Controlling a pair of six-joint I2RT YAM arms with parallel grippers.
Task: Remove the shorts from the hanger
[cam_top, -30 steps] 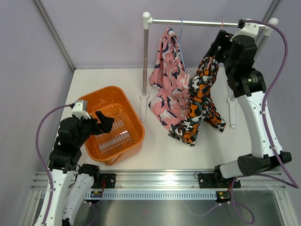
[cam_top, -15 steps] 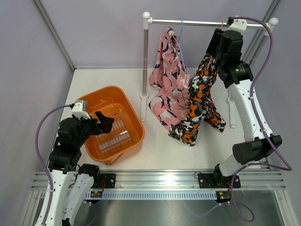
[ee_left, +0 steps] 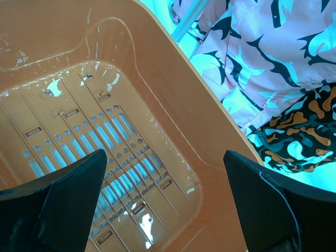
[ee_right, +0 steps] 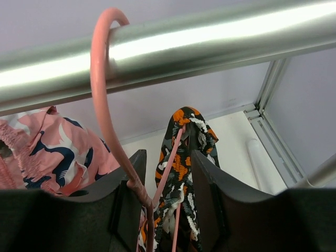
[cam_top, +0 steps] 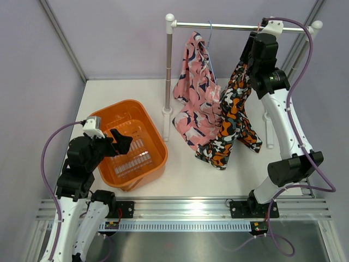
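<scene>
The orange-black-white-grey camouflage shorts [cam_top: 232, 117] hang from a pink hanger [ee_right: 102, 94] hooked on the metal rail [cam_top: 223, 25]. The pink shorts [cam_top: 196, 98] with navy and white blotches hang to their left on a blue hanger [cam_top: 210, 38]. My right gripper [cam_top: 248, 52] is up just under the rail. In the right wrist view it [ee_right: 168, 157] is open, with the pink hanger's neck and the top of the camouflage shorts [ee_right: 181, 170] between its fingers. My left gripper [cam_top: 122, 141] is open and empty over the orange basket [cam_top: 117, 105]; in the left wrist view it [ee_left: 165, 157] is above the basket floor.
The rail stands on two white posts; the left post [cam_top: 168, 65] is between the basket and the shorts. Both shorts' lower ends rest on the white table [cam_top: 180, 174]. Grey walls close in the back and sides.
My right arm has swung left and slightly down at the rail, bringing its gripper to the pink hanger's neck. The left arm and both shorts have not moved.
</scene>
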